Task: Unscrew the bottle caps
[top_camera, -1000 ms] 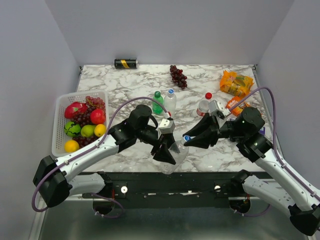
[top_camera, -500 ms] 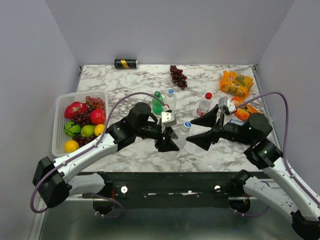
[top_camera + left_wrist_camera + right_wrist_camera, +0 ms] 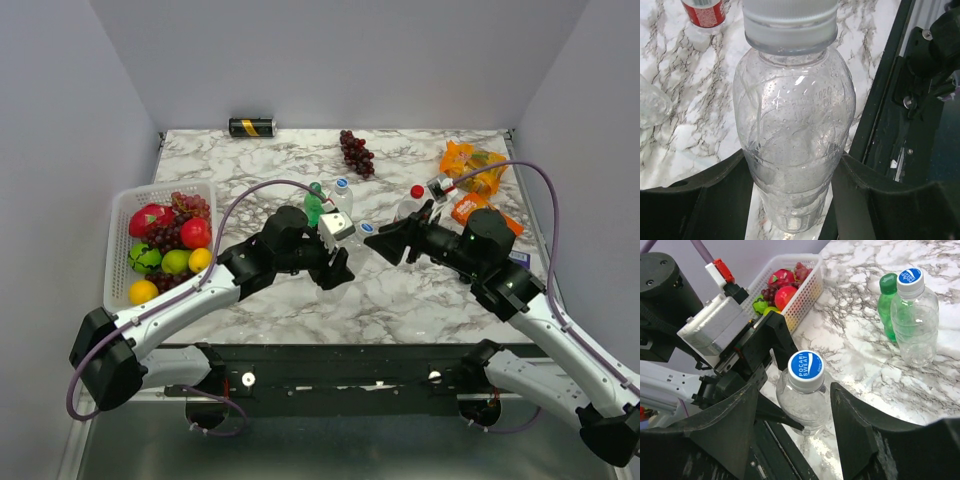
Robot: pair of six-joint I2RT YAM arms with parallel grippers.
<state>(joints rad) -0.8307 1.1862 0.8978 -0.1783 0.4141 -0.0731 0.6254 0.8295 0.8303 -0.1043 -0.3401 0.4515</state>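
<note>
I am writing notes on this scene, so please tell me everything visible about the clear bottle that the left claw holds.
The clear bottle is small, of thin transparent plastic, without a label, and looks empty apart from fine droplets on its wall. Its white cap, printed in blue, is still on. The left claw grips its lower body from both sides, apparently off the marble table. The right claw is open, a finger on either side of the cap.
</note>
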